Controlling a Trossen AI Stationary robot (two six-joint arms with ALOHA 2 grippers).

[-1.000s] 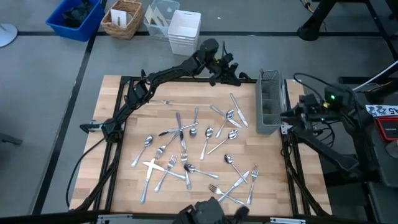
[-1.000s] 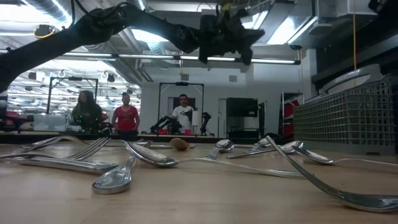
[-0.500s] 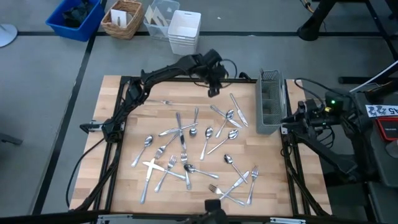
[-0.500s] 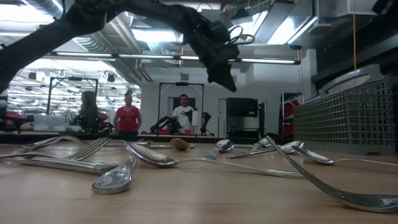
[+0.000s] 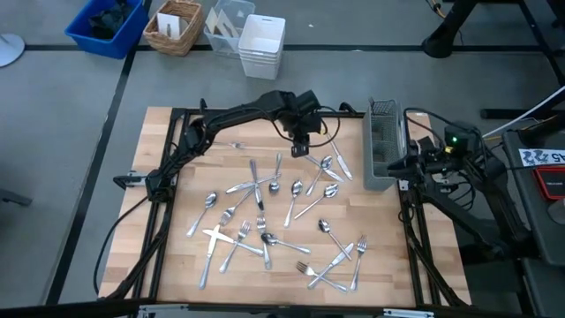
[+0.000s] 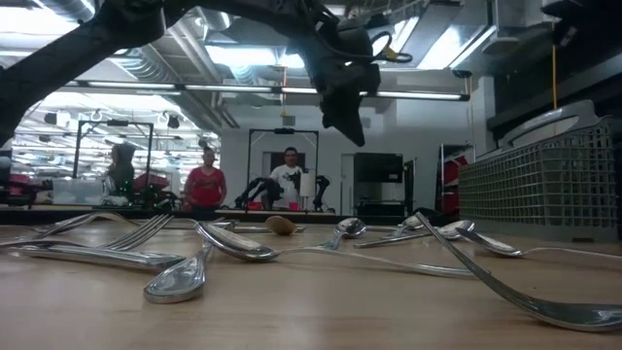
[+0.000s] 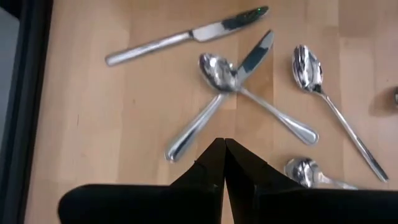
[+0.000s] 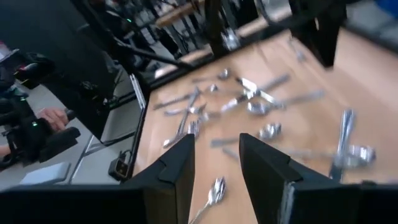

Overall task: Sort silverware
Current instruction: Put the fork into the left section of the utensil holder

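Now the silverware [image 5: 274,212] lies scattered over the middle of the wooden table [image 5: 177,146], from about 12 o'clock down to 6 o'clock in the high view. The pieces are slim, shiny and silver-coloured: spoons, forks and table knives, many crossing each other. One heap lies near the centre, where knives and spoons overlap. Another small group of forks lies toward 5 o'clock, close to the near edge. In the low view the nearest pieces show bright curved bowls and long thin handles lying flat on the wood.

The left gripper [image 5: 300,146] hangs above the table at about 12 o'clock, just over the far pieces. Its two dark fingers [image 7: 214,168] are pressed together and hold nothing. In the left wrist view, beyond the finger tips, a spoon [image 7: 211,71] lies crossed over a knife [image 7: 273,93]. A second knife [image 7: 186,38] lies apart from them, and another spoon [image 7: 309,65] lies beside the pair without touching it.

The caddy [image 5: 381,146] of grey wire mesh stands at 2 o'clock, at the right edge of the table. The right gripper [image 5: 408,168] waits just beside it, at 3 o'clock, over the table edge. Its fingers [image 8: 177,168] stand apart with an empty gap between them.
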